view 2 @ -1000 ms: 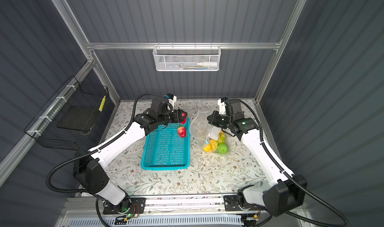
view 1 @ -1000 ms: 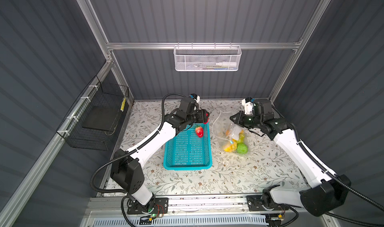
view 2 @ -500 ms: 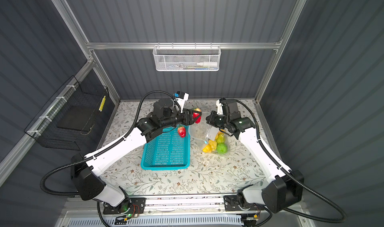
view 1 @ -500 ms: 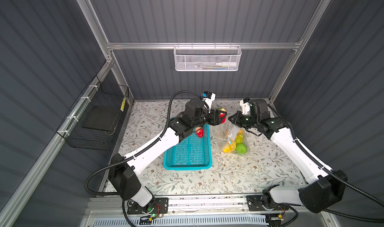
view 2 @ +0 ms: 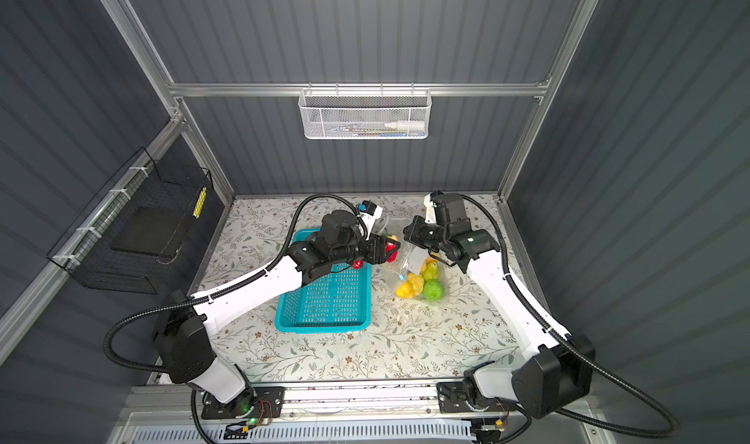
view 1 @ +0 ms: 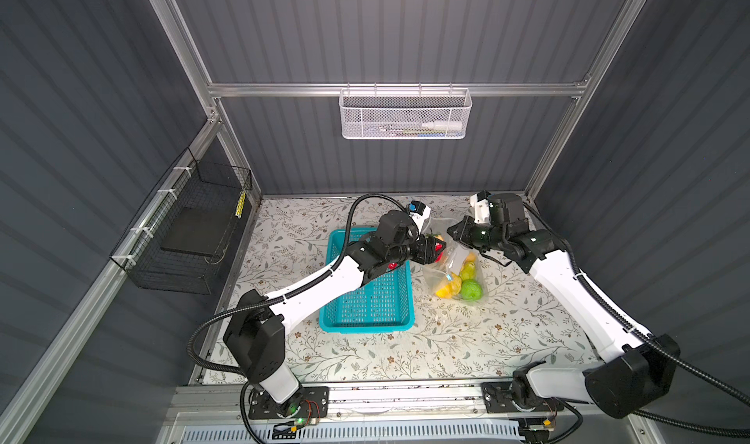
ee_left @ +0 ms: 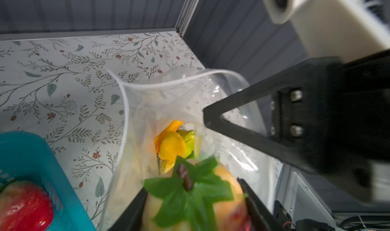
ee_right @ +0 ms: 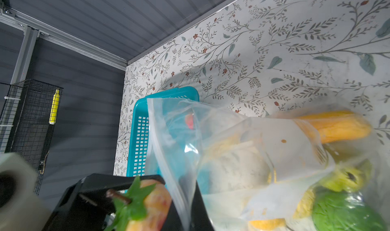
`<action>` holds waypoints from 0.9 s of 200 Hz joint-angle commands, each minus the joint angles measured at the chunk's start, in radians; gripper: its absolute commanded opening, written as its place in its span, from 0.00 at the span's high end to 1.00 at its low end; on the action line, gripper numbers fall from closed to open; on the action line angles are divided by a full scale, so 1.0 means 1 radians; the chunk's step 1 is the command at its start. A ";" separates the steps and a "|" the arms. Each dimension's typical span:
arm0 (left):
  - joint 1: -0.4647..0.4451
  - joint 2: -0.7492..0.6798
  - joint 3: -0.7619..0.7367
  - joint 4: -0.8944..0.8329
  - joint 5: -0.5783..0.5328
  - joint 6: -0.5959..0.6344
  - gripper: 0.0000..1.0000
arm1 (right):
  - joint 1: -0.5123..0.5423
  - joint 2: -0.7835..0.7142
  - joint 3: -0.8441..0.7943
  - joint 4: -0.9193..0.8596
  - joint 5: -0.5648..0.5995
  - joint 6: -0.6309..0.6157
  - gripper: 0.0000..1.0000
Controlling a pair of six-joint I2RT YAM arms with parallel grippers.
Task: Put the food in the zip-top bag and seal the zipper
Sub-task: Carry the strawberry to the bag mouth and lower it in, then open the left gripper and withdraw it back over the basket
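1. The left claw (view 1: 433,248) is clamped on a strawberry (ee_left: 190,198) right at the mouth of the bag (view 1: 450,269). The right claw (view 1: 451,231), pinched together on the bag's right edge, holds that mouth raised and open.
2. Let go off-centre, the strawberry may catch the zipper (ee_left: 125,105), fold it inward and tumble onto the worktop (view 1: 487,340).
3. The thin film could slip from the right claw's pinch and the mouth would collapse. The claws also sit close enough to bump.
4. The bag's long axis runs from its raised far mouth down to its near-right base, where the fruit (view 1: 470,289) rests. The mouth faces up and left, toward the basket (view 1: 365,304).
5. A second strawberry (ee_left: 23,202) waits in the basket.
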 commanded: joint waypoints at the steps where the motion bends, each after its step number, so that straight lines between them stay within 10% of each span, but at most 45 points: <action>1: -0.008 0.035 0.001 -0.072 -0.041 0.035 0.49 | 0.002 -0.031 0.006 0.016 0.004 0.015 1.00; 180: -0.009 0.099 0.205 -0.270 -0.076 -0.010 0.22 | 0.005 -0.036 -0.017 0.028 -0.006 0.022 1.00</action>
